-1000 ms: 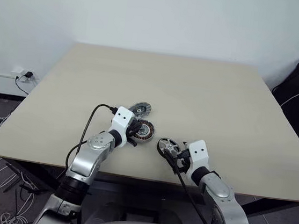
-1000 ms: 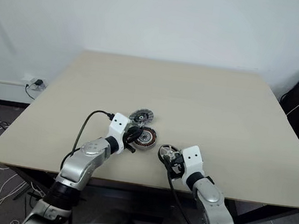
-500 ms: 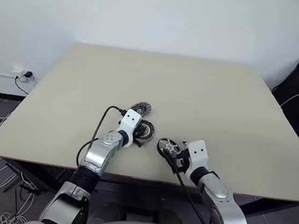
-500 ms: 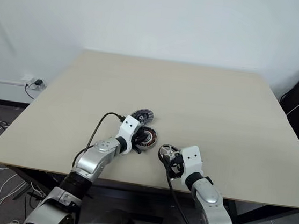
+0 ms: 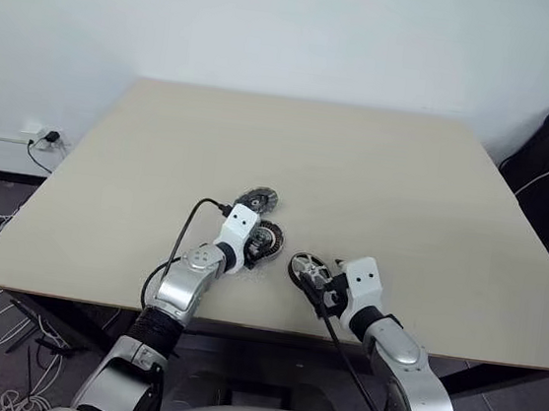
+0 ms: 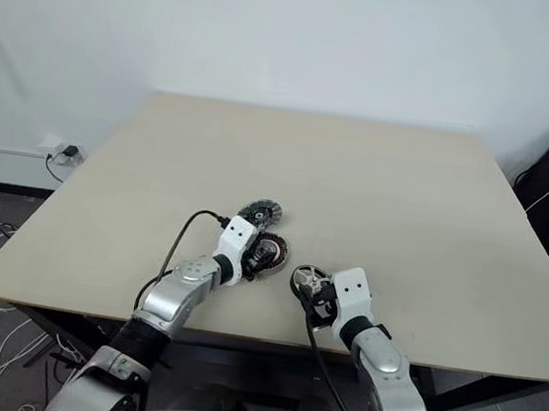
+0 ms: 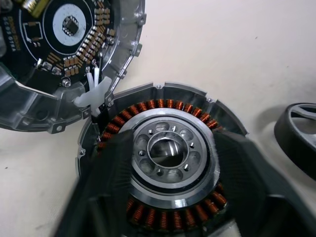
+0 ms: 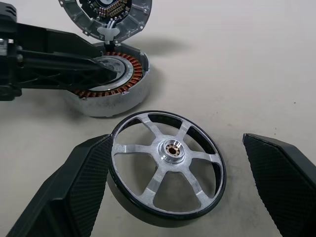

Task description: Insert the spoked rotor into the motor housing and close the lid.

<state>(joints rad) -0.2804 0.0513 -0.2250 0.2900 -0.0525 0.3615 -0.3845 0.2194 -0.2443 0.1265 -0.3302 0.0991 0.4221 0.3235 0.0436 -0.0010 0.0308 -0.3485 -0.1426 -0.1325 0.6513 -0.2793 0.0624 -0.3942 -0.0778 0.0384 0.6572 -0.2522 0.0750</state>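
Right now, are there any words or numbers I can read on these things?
Circuit board inside the lid: tiny pale print at its edge, too small to read.
Housing: no writing.
Rotor: no writing.
Table: no writing.

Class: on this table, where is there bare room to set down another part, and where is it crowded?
The beige table is bare across its far half and both side margins. The near middle is crowded: the copper-wound motor housing, the hinged silvery lid, the black-rimmed spoked rotor and both grippers cluster there.
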